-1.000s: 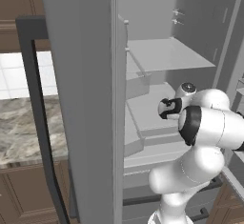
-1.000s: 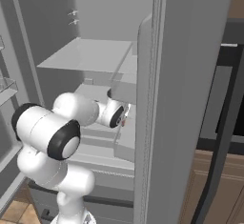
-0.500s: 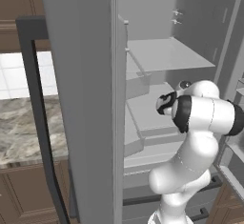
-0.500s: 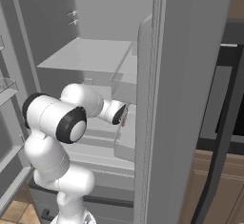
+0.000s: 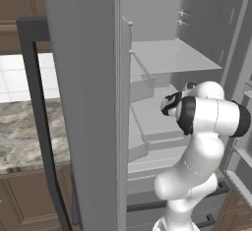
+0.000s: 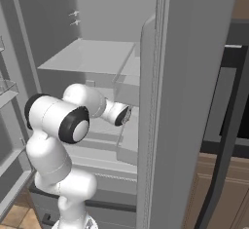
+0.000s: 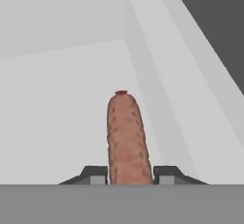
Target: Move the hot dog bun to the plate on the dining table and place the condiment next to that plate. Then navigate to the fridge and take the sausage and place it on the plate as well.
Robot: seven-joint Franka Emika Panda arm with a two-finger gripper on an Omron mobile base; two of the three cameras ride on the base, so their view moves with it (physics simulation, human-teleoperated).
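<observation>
Now the gripper (image 7: 129, 175) is squeezed onto the sausage (image 7: 126, 137), one finger on each side of its near end. The sausage lies on a grey shelf (image 7: 57, 123) inside the fridge (image 5: 83, 77). It looks light, soft and a bit slippery, so a gentle hold nearer its middle seems safer.

speckled reddish-brown sausage (image 7: 125, 139), grey fridge (image 5: 88, 77)
</observation>
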